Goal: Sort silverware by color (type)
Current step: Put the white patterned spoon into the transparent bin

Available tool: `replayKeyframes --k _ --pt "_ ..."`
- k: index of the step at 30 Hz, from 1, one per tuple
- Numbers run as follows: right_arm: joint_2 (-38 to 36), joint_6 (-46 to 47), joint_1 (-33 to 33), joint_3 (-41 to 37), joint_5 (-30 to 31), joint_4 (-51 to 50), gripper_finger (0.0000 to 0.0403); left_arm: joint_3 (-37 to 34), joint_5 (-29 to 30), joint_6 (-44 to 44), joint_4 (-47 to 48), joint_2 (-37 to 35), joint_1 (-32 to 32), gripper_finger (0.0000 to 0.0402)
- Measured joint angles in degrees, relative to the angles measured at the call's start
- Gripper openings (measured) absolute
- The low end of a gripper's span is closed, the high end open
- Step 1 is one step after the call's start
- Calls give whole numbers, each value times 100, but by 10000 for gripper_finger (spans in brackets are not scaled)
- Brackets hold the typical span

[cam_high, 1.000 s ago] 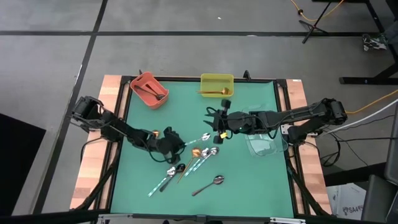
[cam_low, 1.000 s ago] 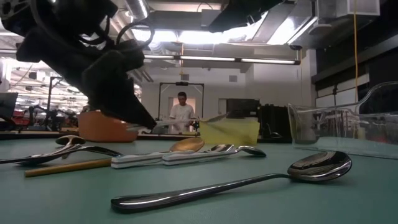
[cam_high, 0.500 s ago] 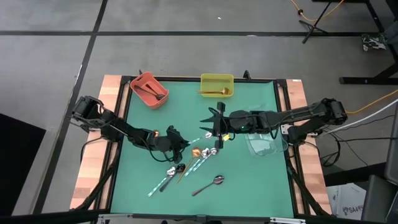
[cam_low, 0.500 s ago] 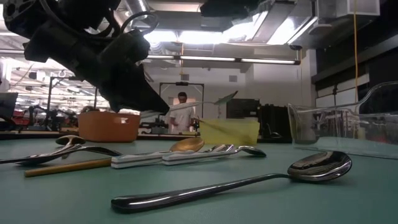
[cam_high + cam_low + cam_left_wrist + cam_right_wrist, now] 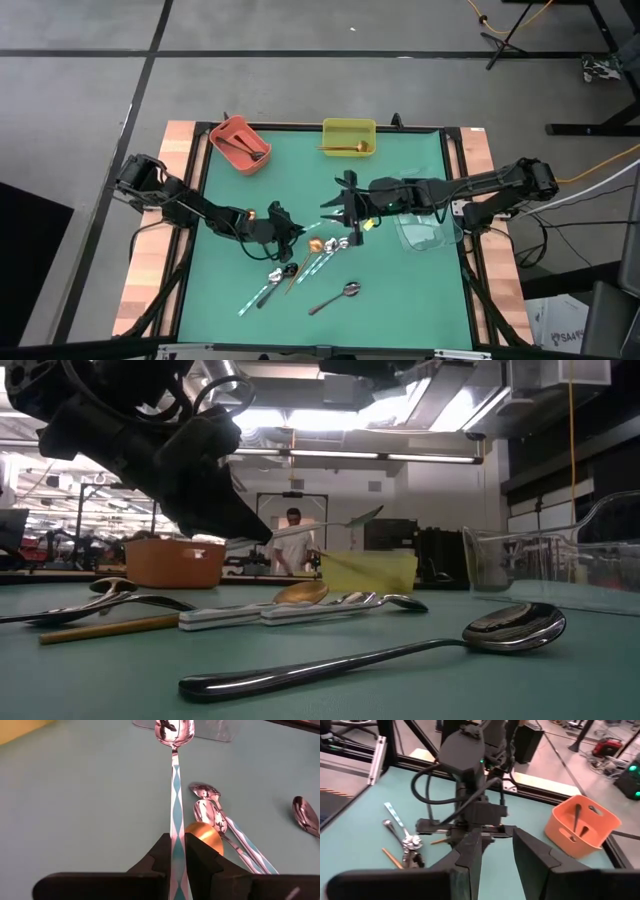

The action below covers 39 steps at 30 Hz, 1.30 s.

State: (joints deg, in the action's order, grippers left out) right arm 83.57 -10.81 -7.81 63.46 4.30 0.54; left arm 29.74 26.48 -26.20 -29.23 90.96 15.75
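Left gripper (image 5: 175, 851): we hold a blue-patterned spoon (image 5: 175, 780) above the surface's middle.
Right gripper (image 5: 492, 851): parted, empty.
Done: spoons in orange bin (image 5: 240, 144), yellow bin (image 5: 349, 136).
Left: loose spoons (image 5: 320, 262) nearer the front edge.

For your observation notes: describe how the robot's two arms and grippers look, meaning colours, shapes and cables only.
Both arms are dark, jointed and slim. The left gripper has two flat black fingers. The right gripper has broader, wedge-shaped black fingers. Black cables loop along the left arm, and a small green light glows on it.
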Motion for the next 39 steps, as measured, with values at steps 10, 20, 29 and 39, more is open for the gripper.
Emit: replayKeyframes --k 10,20,29,39 --pt "44 341 41 4 -258 0 104 0 2 153 0 -2 0 33" --pt "904 508 254 2 -701 138 104 7 4 262 17 -4 0 33" --pt "1530 516 313 4 -783 364 104 7 4 284 25 -4 0 33" --pt "1952 516 310 4 -786 350 104 7 4 284 26 -4 0 33"
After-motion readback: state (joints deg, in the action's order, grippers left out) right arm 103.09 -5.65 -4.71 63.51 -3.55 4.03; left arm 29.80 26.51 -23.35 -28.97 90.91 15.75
